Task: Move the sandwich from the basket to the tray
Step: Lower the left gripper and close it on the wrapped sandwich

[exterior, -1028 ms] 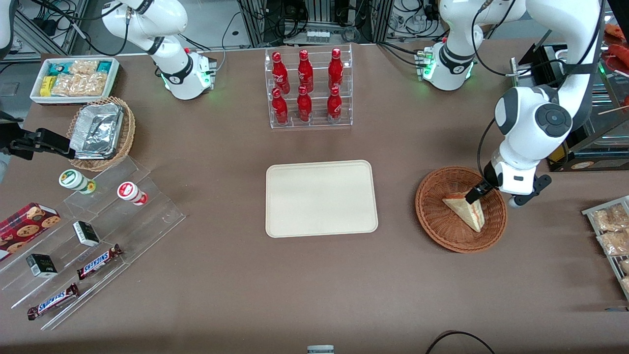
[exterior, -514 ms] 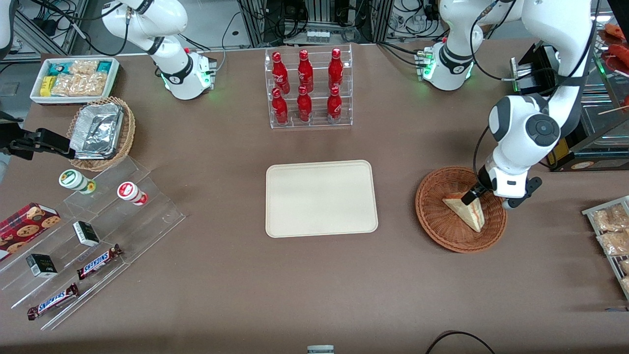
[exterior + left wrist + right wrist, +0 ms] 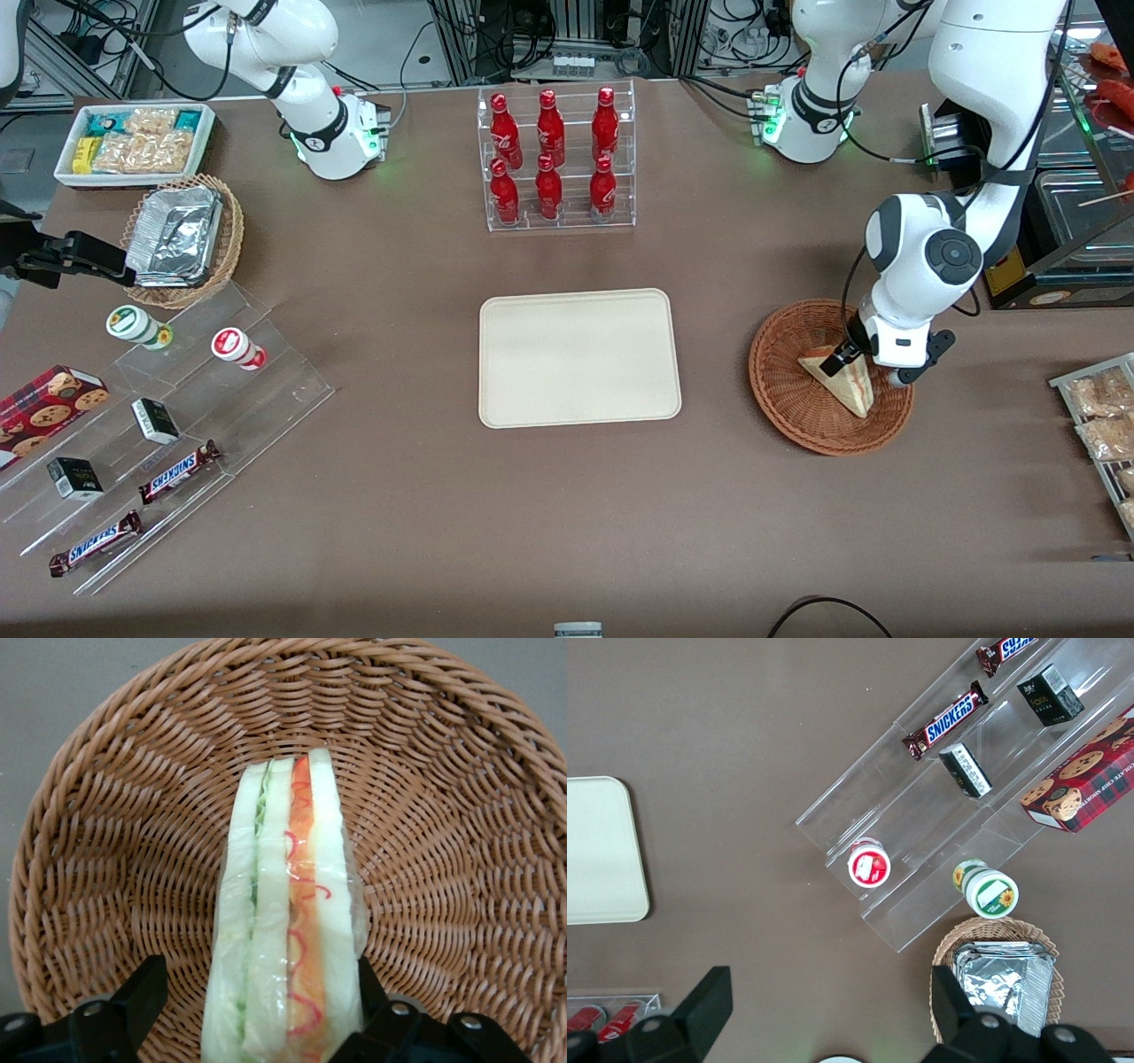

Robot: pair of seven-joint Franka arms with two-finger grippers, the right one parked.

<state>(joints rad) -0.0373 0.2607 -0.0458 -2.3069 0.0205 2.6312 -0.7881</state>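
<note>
Covering the brown table [image 3: 407,496] — tray [image 3: 579,357], basket [image 3: 797,412] — tool [image 3: 840,358] straddling the sandwich [image 3: 846,386], grip unclear.

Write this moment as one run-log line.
phase: grasping | gripper: open, straddling sandwich | sandwich: in basket | tray: empty
</note>
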